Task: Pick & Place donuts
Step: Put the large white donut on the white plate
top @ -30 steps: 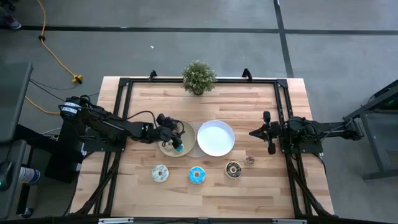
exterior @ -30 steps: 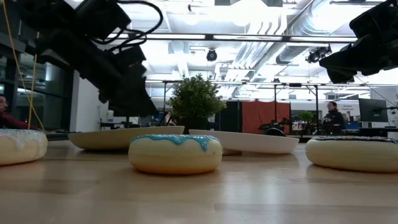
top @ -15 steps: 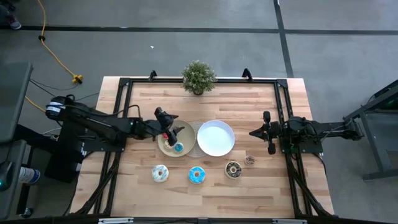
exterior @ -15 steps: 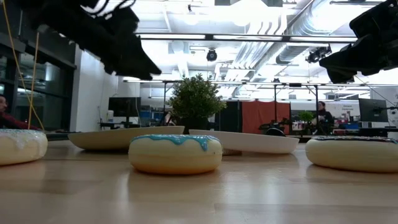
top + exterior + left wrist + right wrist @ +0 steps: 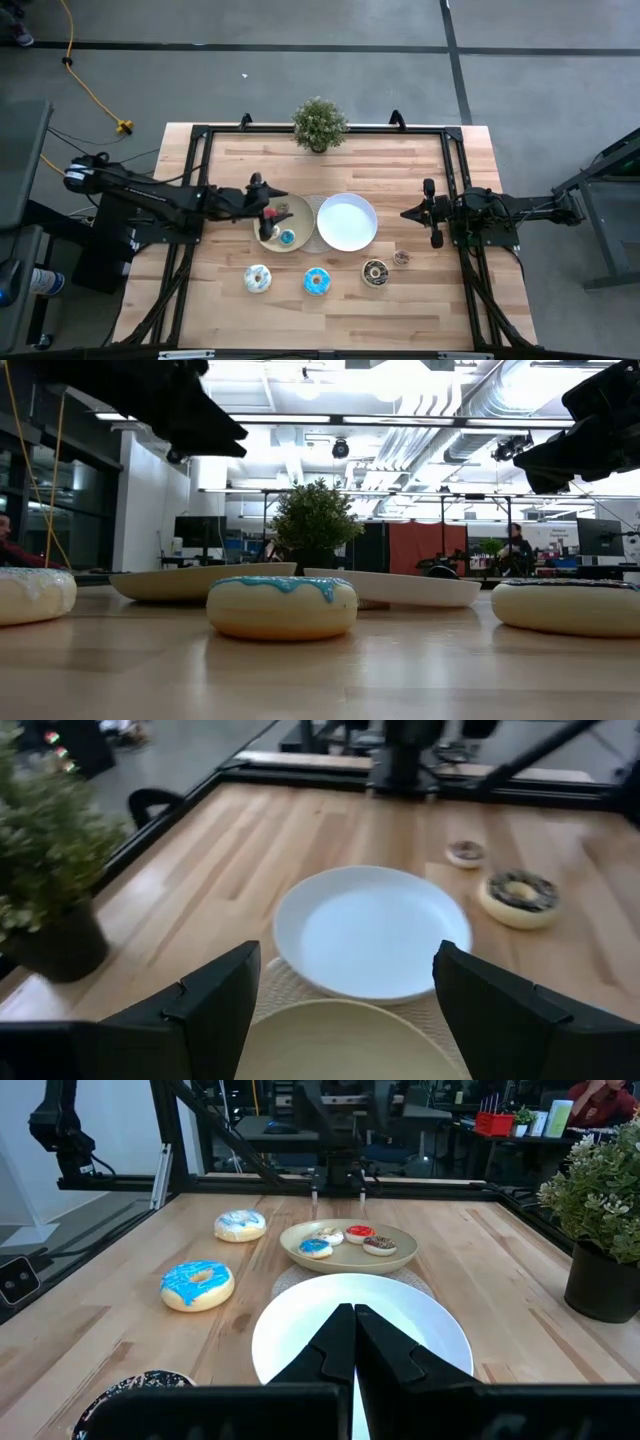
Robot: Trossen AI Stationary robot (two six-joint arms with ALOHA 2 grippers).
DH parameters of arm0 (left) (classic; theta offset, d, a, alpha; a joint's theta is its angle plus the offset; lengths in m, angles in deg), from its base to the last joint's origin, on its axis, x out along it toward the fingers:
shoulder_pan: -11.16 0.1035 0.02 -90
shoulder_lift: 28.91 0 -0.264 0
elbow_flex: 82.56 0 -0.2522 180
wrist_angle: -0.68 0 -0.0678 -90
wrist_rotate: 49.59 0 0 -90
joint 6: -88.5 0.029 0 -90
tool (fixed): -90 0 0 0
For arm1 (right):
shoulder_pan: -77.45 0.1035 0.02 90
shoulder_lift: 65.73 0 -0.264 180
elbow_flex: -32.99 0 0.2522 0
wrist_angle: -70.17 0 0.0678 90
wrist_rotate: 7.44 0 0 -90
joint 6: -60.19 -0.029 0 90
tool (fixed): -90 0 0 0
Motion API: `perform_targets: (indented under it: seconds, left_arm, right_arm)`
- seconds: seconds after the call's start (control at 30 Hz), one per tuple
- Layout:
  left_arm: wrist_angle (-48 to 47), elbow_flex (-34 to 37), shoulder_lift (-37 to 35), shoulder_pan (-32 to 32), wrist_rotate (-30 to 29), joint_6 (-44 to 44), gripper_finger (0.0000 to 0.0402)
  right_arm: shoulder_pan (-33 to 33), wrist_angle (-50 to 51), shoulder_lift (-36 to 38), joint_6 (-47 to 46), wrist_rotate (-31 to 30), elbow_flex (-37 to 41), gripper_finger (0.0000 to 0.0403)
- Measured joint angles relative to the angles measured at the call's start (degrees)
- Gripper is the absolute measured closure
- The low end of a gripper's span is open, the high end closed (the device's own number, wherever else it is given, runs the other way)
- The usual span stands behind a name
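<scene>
Broadly, the tabletop (image 5: 420,160) carries a white plate (image 5: 347,222) at its middle, touching a beige plate (image 5: 283,222) on the side nearer the left edge. Four small donuts (image 5: 346,1238) sit inside the beige plate. Toward the front edge a white-iced donut (image 5: 258,279), a blue-iced donut (image 5: 316,282), a dark donut (image 5: 375,272) and a tiny tan donut (image 5: 402,257) are lined up. The left gripper (image 5: 340,1005) is held above the beige plate, jaws spread wide and empty. The right gripper (image 5: 352,1342) is parked by the right edge, jaws closed together. A low pass over the beige plate could knock its donuts out.
</scene>
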Motion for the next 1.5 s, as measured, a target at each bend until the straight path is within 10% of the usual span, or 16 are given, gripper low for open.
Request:
perform_targets:
  seconds: [0.83, 1.5]
  left_arm:
    - [-12.9, 3.8, -11.2, -13.9, 1.6, 1.9, 0.0115]
    - [-39.5, 0.1, -13.7, -26.7, 4.5, -17.2, 0.0115]
  right_arm:
    - [0.0, 0.0, 0.0, 0.0, 0.0, 0.0, 0.0402]
    - [0.0, 0.0, 0.0, 0.0, 0.0, 0.0, 0.0402]
